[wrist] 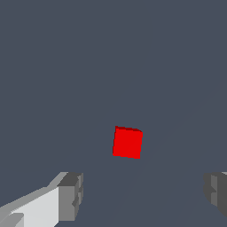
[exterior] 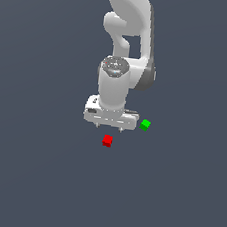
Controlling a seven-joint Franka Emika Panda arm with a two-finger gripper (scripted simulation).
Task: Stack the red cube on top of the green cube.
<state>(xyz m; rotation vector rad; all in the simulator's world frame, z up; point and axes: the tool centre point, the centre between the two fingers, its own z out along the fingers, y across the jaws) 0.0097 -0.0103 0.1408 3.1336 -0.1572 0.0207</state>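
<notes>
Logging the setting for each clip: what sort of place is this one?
A bare simulated test scene, not a real room: a flat, featureless grey floor, flat-shaded renders, and only a white arm with its gripper open above the red cube, with the green cube nearby.

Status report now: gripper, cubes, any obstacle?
Gripper open, empty, above floor. Red cube free, between fingers in wrist view. Green cube apart, bare. Nothing in the way.
</notes>
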